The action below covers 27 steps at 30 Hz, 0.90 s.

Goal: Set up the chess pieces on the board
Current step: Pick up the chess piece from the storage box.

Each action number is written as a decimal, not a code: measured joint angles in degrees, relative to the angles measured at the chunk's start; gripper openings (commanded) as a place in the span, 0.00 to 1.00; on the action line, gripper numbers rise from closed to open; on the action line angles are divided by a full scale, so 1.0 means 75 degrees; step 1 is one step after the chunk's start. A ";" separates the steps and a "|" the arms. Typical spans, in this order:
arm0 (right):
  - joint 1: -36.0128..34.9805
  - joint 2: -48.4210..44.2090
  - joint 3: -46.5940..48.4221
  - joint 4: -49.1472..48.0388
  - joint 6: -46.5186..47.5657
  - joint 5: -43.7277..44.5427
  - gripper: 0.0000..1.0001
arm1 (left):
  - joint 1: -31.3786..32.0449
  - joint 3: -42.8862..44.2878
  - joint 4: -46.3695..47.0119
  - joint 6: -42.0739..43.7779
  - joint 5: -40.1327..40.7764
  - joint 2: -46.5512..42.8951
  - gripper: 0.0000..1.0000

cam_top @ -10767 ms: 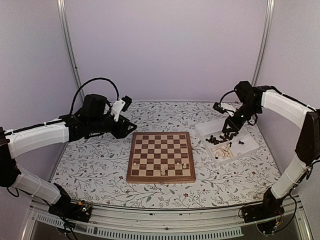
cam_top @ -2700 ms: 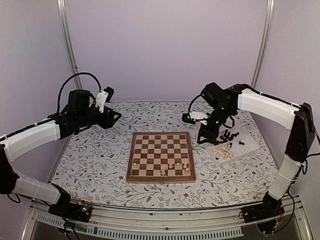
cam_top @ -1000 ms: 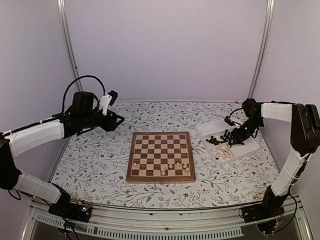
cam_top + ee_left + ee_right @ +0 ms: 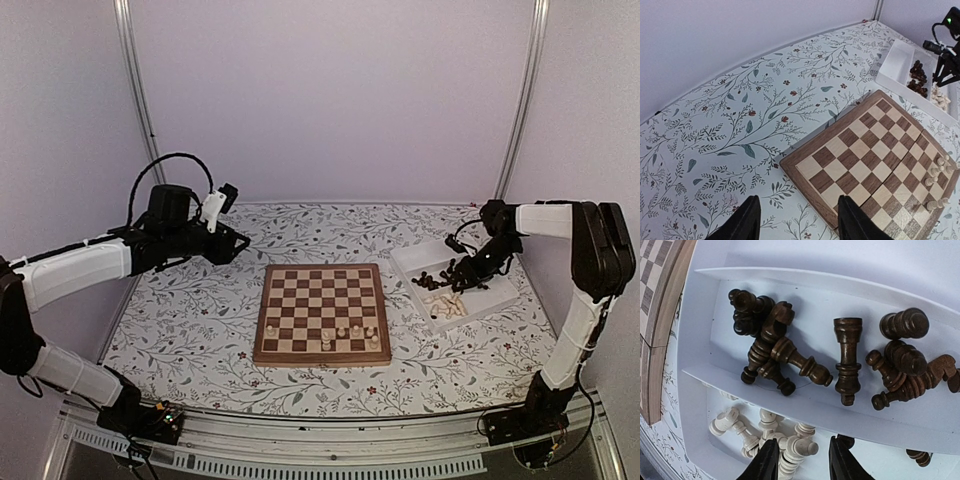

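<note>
We see the board (image 4: 320, 312) central on the bench (image 4: 180, 330), a few pieces (image 4: 341, 333) on its near ranks, left end effector (image 4: 797, 200) spread and empty, right end effector (image 4: 802, 442) spread above the tray's (image 4: 700, 340) cream pieces (image 4: 735, 427), dark pieces (image 4: 847, 360) beyond

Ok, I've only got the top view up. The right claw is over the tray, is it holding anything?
Observer: No. The right wrist view shows the right claw open, tips at the pale pieces, one lying loose between them.
Operator: And the dark ones?
Observer: Most of the dark pieces lie on their sides in the tray's next compartment. A flat-topped piece lies alone between two heaps.
Operator: Left claw?
Observer: The left claw is open and empty, above the cloth beside the board.
</note>
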<state>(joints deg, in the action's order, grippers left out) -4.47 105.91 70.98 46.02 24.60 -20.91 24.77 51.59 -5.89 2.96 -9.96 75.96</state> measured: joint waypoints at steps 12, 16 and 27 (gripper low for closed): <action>0.0000 0.0262 -0.0003 0.0009 0.0000 -0.0067 0.32 | 0.0000 0.0003 -0.0003 0.0000 -0.0017 0.0032 0.55; 0.0000 0.0277 -0.0003 0.0020 -0.0006 -0.0134 0.21 | 0.0000 0.0003 -0.0003 0.0000 -0.0020 0.0035 0.55; 0.0000 -0.0017 -0.0020 0.0201 0.0111 -0.0533 0.12 | 0.0000 0.0055 -0.0050 0.0000 -0.0076 0.0079 0.55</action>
<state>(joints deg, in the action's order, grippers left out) -4.47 105.78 70.83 47.53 25.43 -24.91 24.77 52.01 -6.26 2.96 -10.52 76.55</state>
